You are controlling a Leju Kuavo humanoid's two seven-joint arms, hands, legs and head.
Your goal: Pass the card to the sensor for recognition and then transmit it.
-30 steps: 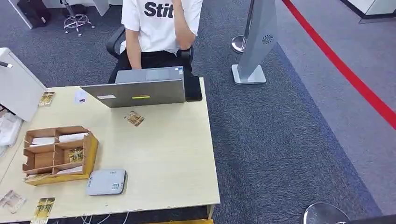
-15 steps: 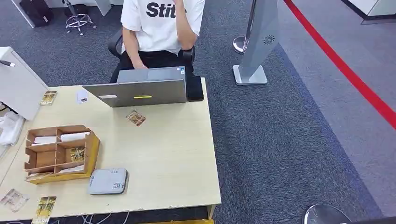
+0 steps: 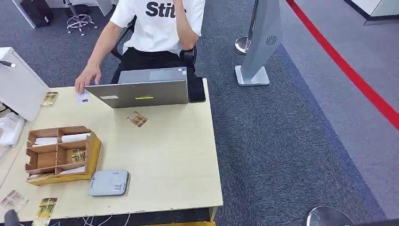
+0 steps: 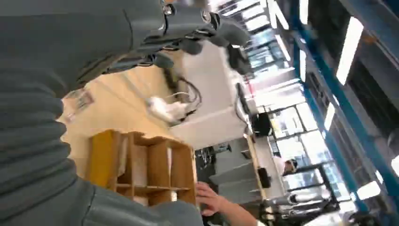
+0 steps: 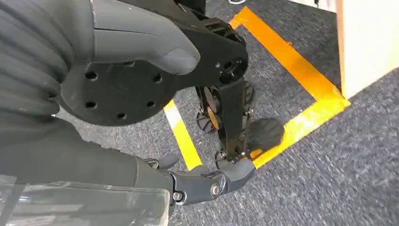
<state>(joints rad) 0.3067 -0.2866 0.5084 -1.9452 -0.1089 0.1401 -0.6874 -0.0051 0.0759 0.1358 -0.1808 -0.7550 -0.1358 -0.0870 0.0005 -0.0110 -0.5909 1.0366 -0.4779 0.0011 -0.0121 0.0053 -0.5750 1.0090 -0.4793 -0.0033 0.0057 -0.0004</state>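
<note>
We see a card (image 3: 45, 208) flat at the table (image 3: 169, 155) edge near the sensor (image 3: 108, 182). Thin, stiff, light: we'd pinch an overhanging edge. Left robot hand (image 4: 188, 35) and right robot hand (image 5: 207, 155) hold nothing, fingers apart.

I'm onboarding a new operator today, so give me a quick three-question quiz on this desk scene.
1. True or false: the person's hand reaches to the white card beside the laptop.
2. What lies closest to the grey sensor box? A) the laptop B) the wooden organizer C) the white card
3. Fill in: the loose patterned card in the middle of the table lies just in front of the ____.

Key: 1 true; 2 B; 3 laptop.
</note>
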